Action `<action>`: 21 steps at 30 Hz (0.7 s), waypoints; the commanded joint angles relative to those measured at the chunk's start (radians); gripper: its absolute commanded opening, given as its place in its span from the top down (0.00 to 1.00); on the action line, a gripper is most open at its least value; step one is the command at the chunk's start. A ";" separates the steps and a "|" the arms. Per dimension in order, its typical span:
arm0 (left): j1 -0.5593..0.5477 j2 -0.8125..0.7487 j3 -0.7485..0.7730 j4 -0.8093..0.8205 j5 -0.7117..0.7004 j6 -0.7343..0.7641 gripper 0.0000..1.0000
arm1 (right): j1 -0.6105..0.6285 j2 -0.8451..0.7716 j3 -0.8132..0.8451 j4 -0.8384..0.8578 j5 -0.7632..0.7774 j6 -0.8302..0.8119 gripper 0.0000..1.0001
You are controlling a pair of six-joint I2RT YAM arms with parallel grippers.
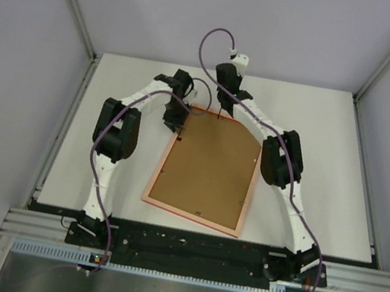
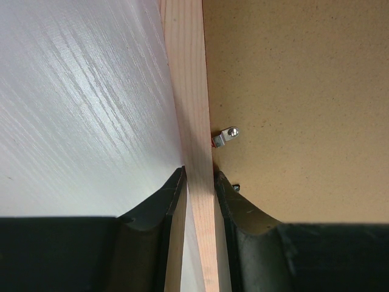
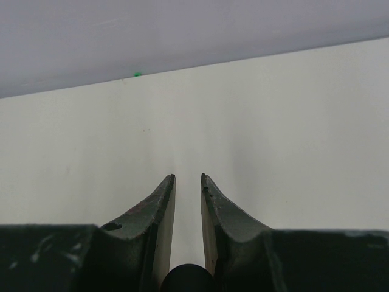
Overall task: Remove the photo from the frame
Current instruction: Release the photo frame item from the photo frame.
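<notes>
The frame (image 1: 164,165) lies face down on the table, its pale pinkish rim around the brown backing board (image 1: 210,168). The photo is hidden under the board. My left gripper (image 1: 175,123) is at the frame's far left corner, shut on the rim. In the left wrist view the rim (image 2: 191,91) runs between the two fingertips of that gripper (image 2: 199,176), one on each side. My right gripper (image 1: 221,111) points forward just above the frame's far edge. In the right wrist view this gripper (image 3: 188,177) has a dark, round-ended thing between its fingers.
A small metal turn clip (image 2: 226,137) holds the backing board (image 2: 292,91) to the rim near my left fingers. More clips sit along the frame's right side (image 1: 245,196) and near edge (image 1: 198,213). The white table (image 1: 325,177) is bounded by grey walls.
</notes>
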 commanded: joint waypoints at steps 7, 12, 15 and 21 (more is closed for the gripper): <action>0.007 -0.023 -0.014 0.004 -0.039 0.015 0.79 | 0.004 -0.026 -0.004 0.130 0.049 -0.080 1.00; 0.007 -0.025 -0.016 0.006 -0.044 0.017 0.79 | 0.010 -0.030 -0.044 0.185 0.090 -0.138 1.00; 0.007 -0.025 -0.016 0.006 -0.041 0.015 0.79 | 0.010 -0.035 -0.067 0.194 0.098 -0.145 1.00; 0.007 -0.023 -0.016 0.006 -0.044 0.015 0.79 | 0.016 -0.038 -0.081 0.213 0.117 -0.174 1.00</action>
